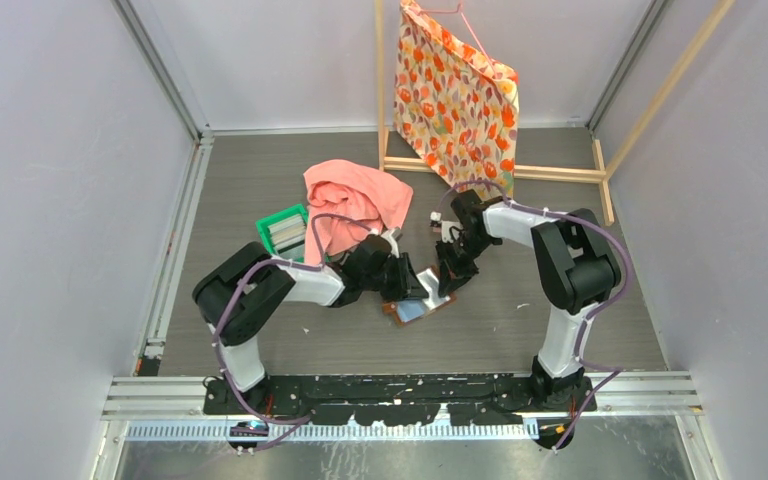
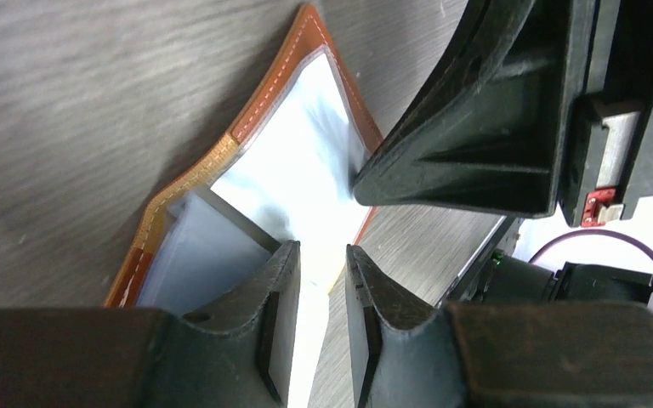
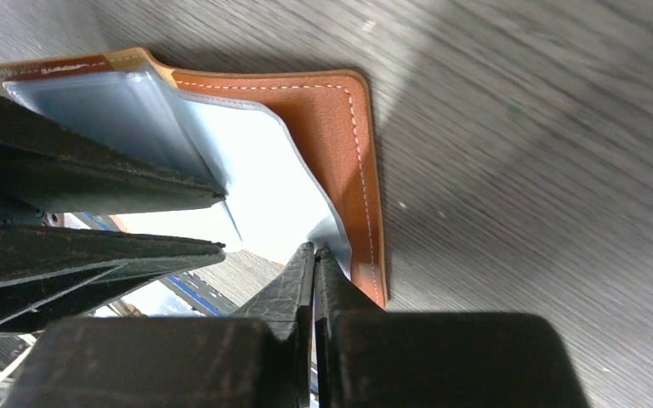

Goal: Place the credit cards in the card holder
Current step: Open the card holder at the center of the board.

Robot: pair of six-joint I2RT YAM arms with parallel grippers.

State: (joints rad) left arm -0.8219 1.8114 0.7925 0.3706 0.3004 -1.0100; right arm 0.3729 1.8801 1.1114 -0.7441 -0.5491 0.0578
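The brown card holder (image 1: 412,311) lies open on the table between both arms, its pale pocket leaves lifted. In the left wrist view its orange stitched edge (image 2: 229,153) frames the pale pockets. My left gripper (image 2: 323,251) is part open at a bright pale leaf that shows through the narrow gap between its fingers. My right gripper (image 3: 315,249) is shut, pinching the edge of a pale leaf beside the orange cover (image 3: 340,119). In the top view the left gripper (image 1: 412,285) and right gripper (image 1: 450,283) meet over the holder. Credit cards (image 1: 285,232) lie in the green tray.
The green tray (image 1: 264,228) sits left of the holder, with a pink cloth (image 1: 355,195) draped beside it. A patterned orange cloth (image 1: 455,95) hangs from a wooden frame (image 1: 560,173) at the back. Grey walls close in both sides.
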